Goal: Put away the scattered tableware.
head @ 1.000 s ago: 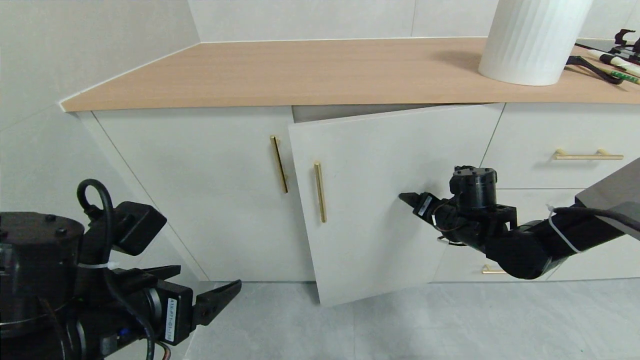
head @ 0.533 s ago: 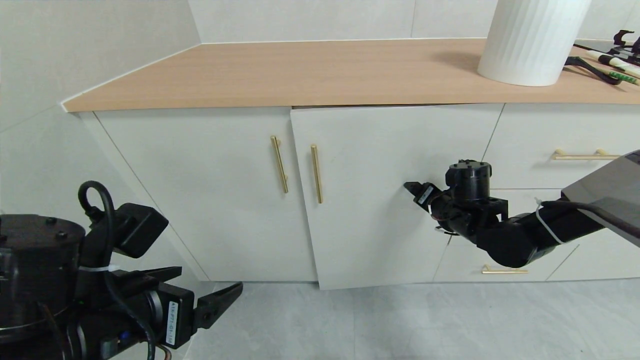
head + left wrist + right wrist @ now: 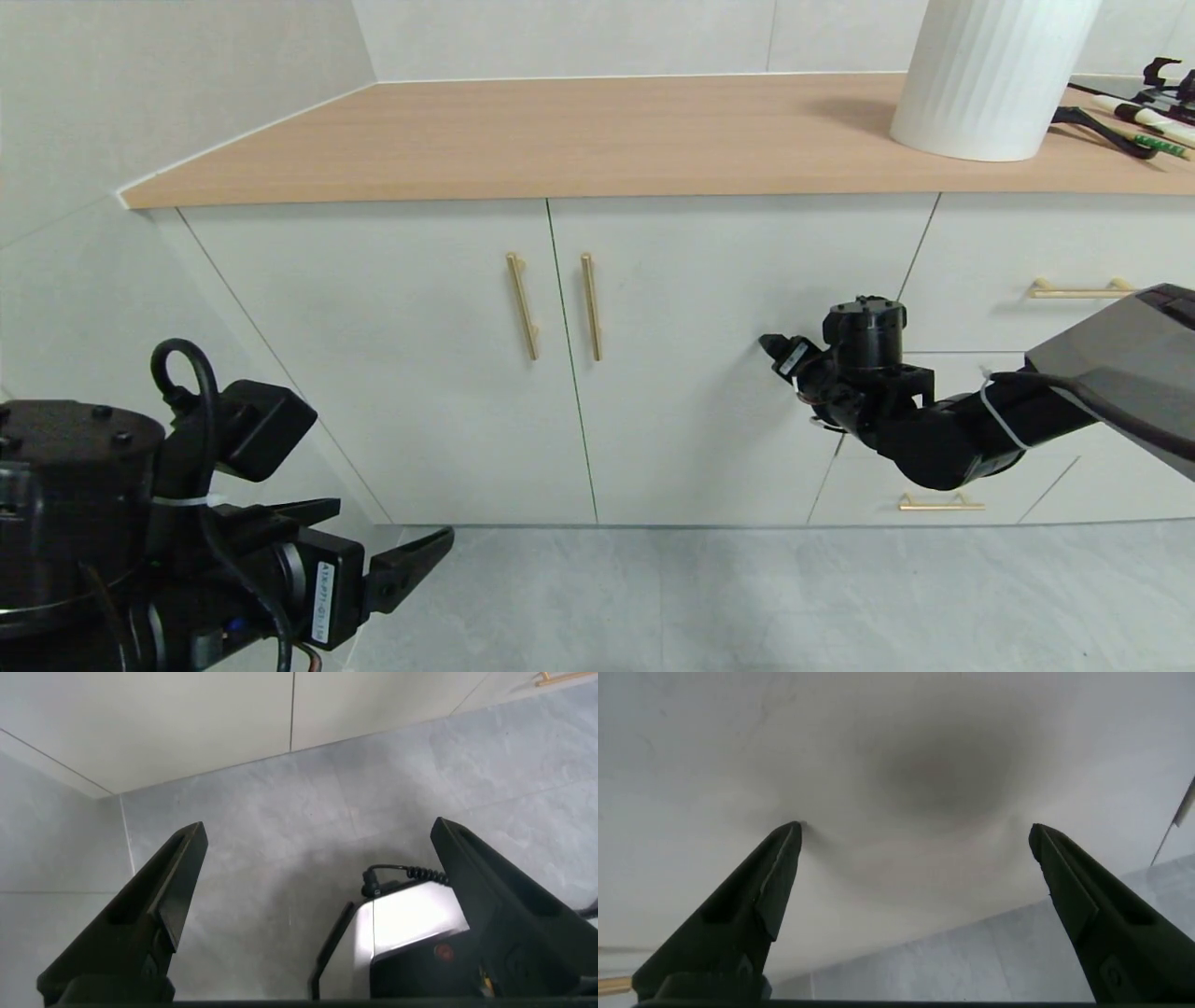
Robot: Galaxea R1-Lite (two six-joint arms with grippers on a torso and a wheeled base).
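Facing the right cabinet door (image 3: 709, 355) square-on, the right gripper (image 3: 773, 347) has its two dark wedge-shaped fingers spread wide with nothing between them. In the right wrist view the tips sit at, or just off, the door's matte pale face and throw a soft shadow on it. That door lies flush in line with the left cabinet door (image 3: 373, 355), and its slim brass bar handle (image 3: 590, 306) stands upright near the seam, to the robot's left of the gripper. The coming move likely turns on where the tableware is. The utensils (image 3: 1134, 126) lie above the right cabinet door and well off to its right, on the smooth wood-grain countertop (image 3: 560, 131), just beyond a tall white ribbed vessel (image 3: 990, 75). They are thin, rigid pieces — black handles, one white, one with green markings — and their long axes run roughly side to side along the counter, slightly fanned. The right arm is clearly nearer, though it would have to rise and swing right past the vessel. The left gripper (image 3: 392, 519) hangs low, far left of the right cabinet door over the grey tiled floor (image 3: 747, 597), fingers parted and empty.
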